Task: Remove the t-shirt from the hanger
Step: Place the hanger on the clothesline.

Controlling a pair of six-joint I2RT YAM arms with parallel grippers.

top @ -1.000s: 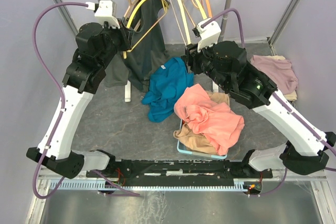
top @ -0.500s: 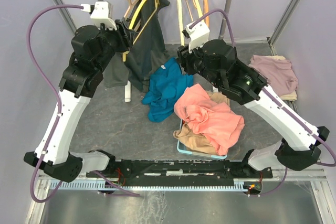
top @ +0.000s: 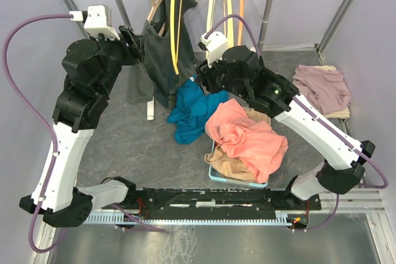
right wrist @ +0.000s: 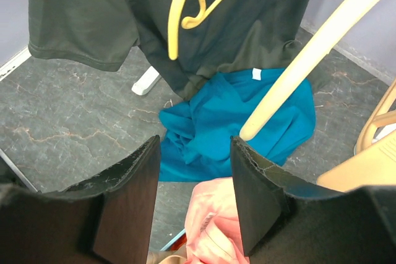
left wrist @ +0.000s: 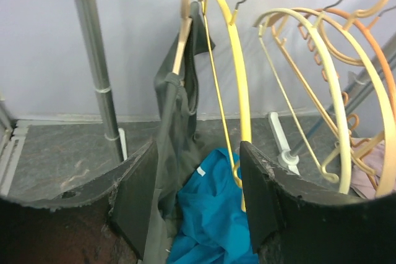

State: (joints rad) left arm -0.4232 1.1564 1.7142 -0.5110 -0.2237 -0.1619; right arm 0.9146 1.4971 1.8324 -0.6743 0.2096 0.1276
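Left wrist view — jaws on both arms wide open, empty — could easily snag the yellow hanger (left wrist: 242, 91) instead of the dark t-shirt (left wrist: 176, 128).

Top view: pale blue plastic basket (top: 241, 182) mostly buried under salmon-pink garment (top: 247, 137); tan cloth (top: 232, 168) beneath it shows only at the edges. Right wrist view: dark grey t-shirt (right wrist: 93, 10) and yellow plastic hanger (right wrist: 179, 10) both cut off by the top edge. Left wrist view: teal shirt (left wrist: 210, 214) runs off the bottom edge.
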